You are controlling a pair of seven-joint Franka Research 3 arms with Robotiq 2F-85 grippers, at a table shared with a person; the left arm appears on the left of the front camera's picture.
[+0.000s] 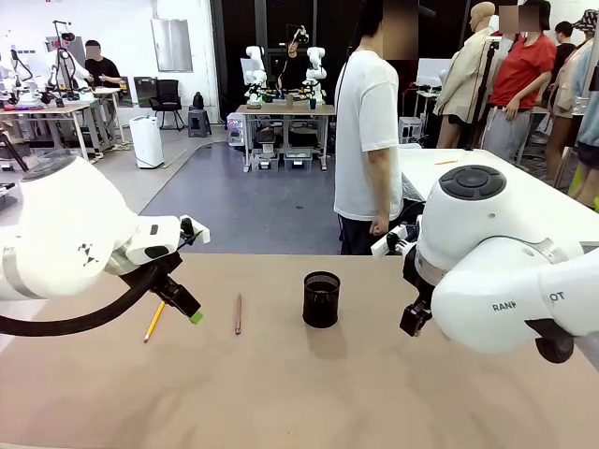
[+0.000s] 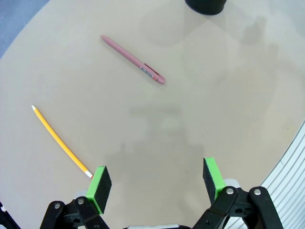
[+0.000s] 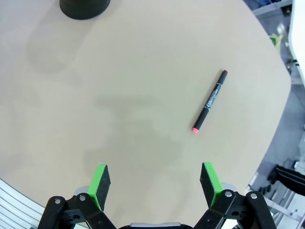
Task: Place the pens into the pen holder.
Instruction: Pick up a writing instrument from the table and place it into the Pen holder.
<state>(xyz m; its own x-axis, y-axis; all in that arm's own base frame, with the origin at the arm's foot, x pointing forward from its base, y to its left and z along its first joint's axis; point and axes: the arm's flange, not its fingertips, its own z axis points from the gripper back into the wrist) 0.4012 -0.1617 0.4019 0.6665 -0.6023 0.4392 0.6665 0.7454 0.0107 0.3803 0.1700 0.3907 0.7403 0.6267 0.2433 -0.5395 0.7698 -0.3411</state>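
The black mesh pen holder [image 1: 321, 299] stands upright mid-table; its base shows at the top edge of the left wrist view [image 2: 205, 5] and of the right wrist view [image 3: 85, 7]. A yellow pencil [image 1: 154, 321] [image 2: 59, 140] and a reddish-brown pen [image 1: 238, 313] [image 2: 133, 59] lie flat to its left. A black marker with red ends [image 3: 209, 101] lies on the table to its right. My left gripper [image 1: 187, 309] [image 2: 156, 181] hovers open just beside the pencil's eraser end. My right gripper [image 1: 414, 323] [image 3: 155, 183] hangs open over bare table, short of the marker.
The tan table [image 1: 299, 393] has free room around the holder. A person in a white T-shirt [image 1: 367, 140] stands at the far edge, hands off the table. The table's rounded edge runs close behind the marker [image 3: 274, 71].
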